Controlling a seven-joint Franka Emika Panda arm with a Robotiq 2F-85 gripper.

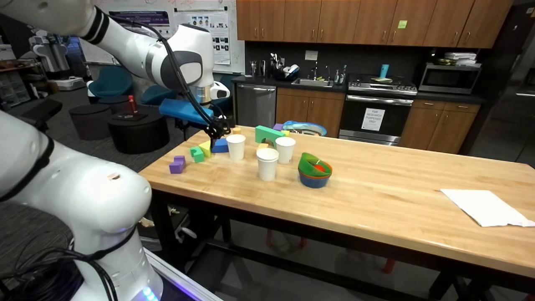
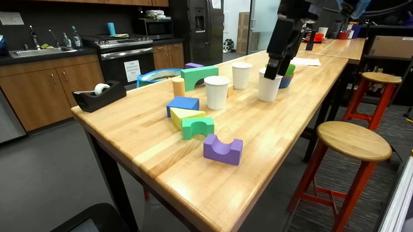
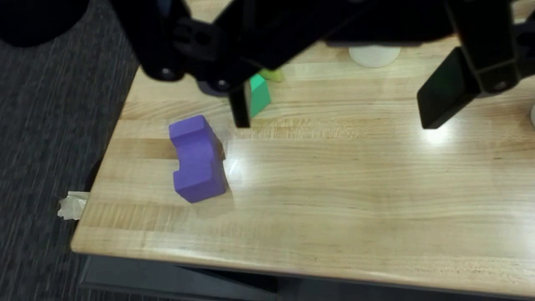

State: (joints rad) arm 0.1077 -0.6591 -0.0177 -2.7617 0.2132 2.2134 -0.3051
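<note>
My gripper (image 3: 337, 119) is open with nothing between its fingers, above the wooden table (image 3: 334, 200). It also shows in an exterior view (image 2: 279, 71). The purple notched block (image 3: 196, 161) lies on the table below and to the left in the wrist view. A small green arch block (image 3: 261, 98) is partly hidden behind the left finger (image 3: 240, 110). A white paper cup (image 3: 374, 56) is partly hidden by the gripper body. In an exterior view, a yellow triangular block (image 2: 185, 115) and a blue block (image 2: 183, 107) stand close behind the green one.
White cups (image 1: 285, 151) (image 1: 267, 167) stand near the stacked bowls (image 1: 314, 180), which hold a red item. A large green arch (image 2: 197, 75) and an orange cylinder (image 2: 178, 87) stand farther back. A tape dispenser (image 2: 99, 95) sits at the table edge. White paper (image 1: 487, 207) lies flat.
</note>
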